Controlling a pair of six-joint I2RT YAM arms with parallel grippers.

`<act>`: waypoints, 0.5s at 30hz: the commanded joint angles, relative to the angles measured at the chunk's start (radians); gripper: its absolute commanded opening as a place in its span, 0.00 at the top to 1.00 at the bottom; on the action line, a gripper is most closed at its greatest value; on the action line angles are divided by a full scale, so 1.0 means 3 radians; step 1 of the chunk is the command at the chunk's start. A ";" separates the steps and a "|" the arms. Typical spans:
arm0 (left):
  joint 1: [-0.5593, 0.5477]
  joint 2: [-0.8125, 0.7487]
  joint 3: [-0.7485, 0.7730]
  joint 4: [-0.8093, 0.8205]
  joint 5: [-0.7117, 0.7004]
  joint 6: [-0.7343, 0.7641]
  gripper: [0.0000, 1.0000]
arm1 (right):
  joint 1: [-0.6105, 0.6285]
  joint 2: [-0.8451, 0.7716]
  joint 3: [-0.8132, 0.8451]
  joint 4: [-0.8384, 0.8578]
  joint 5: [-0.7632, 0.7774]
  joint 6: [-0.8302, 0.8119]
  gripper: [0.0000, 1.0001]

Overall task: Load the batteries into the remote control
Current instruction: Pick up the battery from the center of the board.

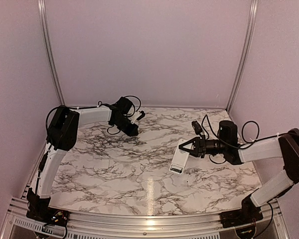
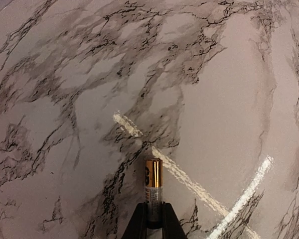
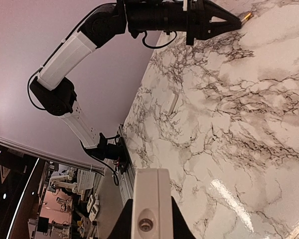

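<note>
Looking down from above: pale lilac walls (image 1: 149,50) w/ silver corner posts (image 1: 51,55) enclose a white counter (image 1: 114,169) veined in black like marble. Two white-and-black robot arms are bolted at its near edge. L arm (image 1: 51,169) rises at the left side, bends at a black elbow & reaches in toward the back of the counter. R arm (image 1: 261,148) rises at the right side, folds back & reaches left toward the middle. Black cables (image 1: 249,130) loop round both wrists.

R end effector (image 1: 185,148) is pinching the remote control (image 1: 178,160), a small flat white handset, by one short end. The remote sits right of centre & slopes from the fingers toward the near edge. Can't tell whether its lower end touches the counter. In the R wrist view its narrow end face, w/ a small round lens, shows between the two black fingers.

L end effector (image 1: 134,132) is pinching a battery (image 2: 153,186) at the back-left, well apart from the remote. In the L wrist view the two black fingertips (image 2: 137,224) press on either side of the battery's lower end. The battery sticks straight out past them: copper-gold band at the far tip, dark body w/ small print below. Marble surface lies beyond it; can't tell whether they touch.
</note>
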 commanded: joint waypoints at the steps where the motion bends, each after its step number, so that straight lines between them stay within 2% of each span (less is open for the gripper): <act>1: -0.0044 -0.0175 -0.0249 -0.0155 -0.0072 -0.0049 1.00 | -0.0039 -0.0163 0.0029 -0.0079 0.0004 -0.0076 1.00; 6: -0.0117 -0.0743 -0.0899 0.0054 0.0117 -0.0042 1.00 | -0.0040 -0.0185 -0.0019 -0.0105 -0.0004 -0.0093 1.00; 10: -0.0223 -0.1281 -0.1491 0.0178 -0.0022 -0.0026 1.00 | -0.0040 -0.0187 -0.0063 -0.0121 -0.0079 -0.0093 1.00; 15: -0.0657 -0.1853 -0.1841 0.0169 -0.0282 0.0196 1.00 | -0.0040 -0.0162 -0.0103 -0.0118 -0.0187 -0.0076 1.00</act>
